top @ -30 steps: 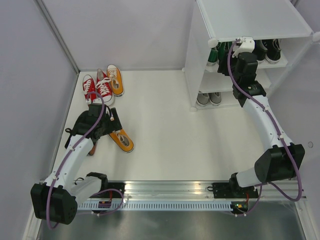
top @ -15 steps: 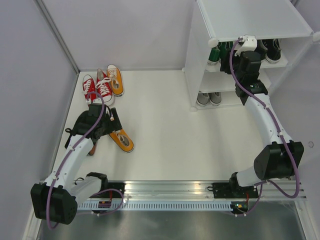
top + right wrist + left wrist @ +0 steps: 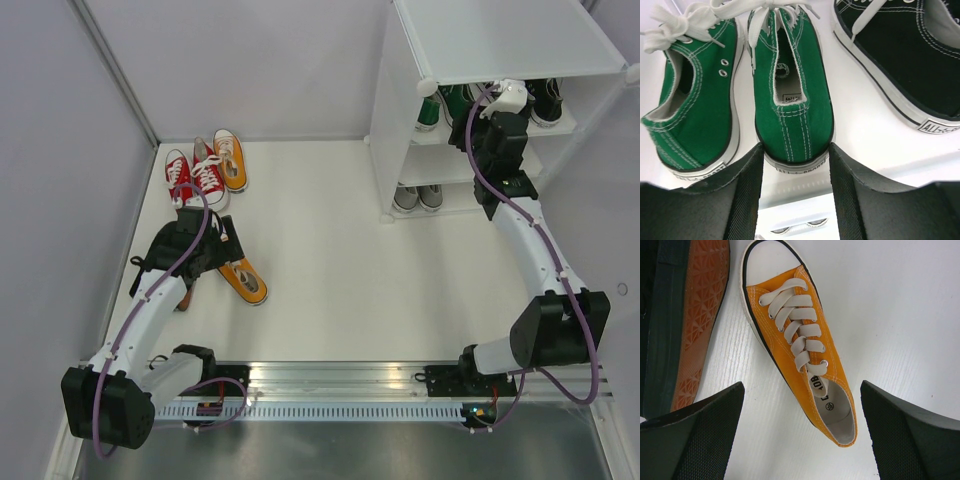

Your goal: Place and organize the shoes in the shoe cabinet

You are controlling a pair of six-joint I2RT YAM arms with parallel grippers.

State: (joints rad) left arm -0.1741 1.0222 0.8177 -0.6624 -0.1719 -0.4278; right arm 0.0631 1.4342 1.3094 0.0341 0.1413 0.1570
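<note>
An orange shoe (image 3: pixel 799 335) lies on the white floor, heel toward my left gripper (image 3: pixel 801 390), which is open and hovers over the heel with a finger on either side. It also shows in the top view (image 3: pixel 244 281), by my left gripper (image 3: pixel 224 262). A second orange shoe (image 3: pixel 231 158) and a red pair (image 3: pixel 195 177) sit at the back left. My right gripper (image 3: pixel 796 155) is inside the shoe cabinet (image 3: pixel 500 40), its jaws touching both sides of the heel of a green shoe (image 3: pixel 792 100) that stands on a shelf beside its mate (image 3: pixel 695 115).
A dark shoe on its side, brown sole up (image 3: pixel 695 315), lies left of the orange one, under my left arm. A black shoe (image 3: pixel 900 55) stands right of the green pair. A grey pair (image 3: pixel 418 197) sits on the lower shelf. Walls close in at left and back.
My right wrist has shifted to the right along the cabinet shelf. The left arm and the floor shoes have not moved.
</note>
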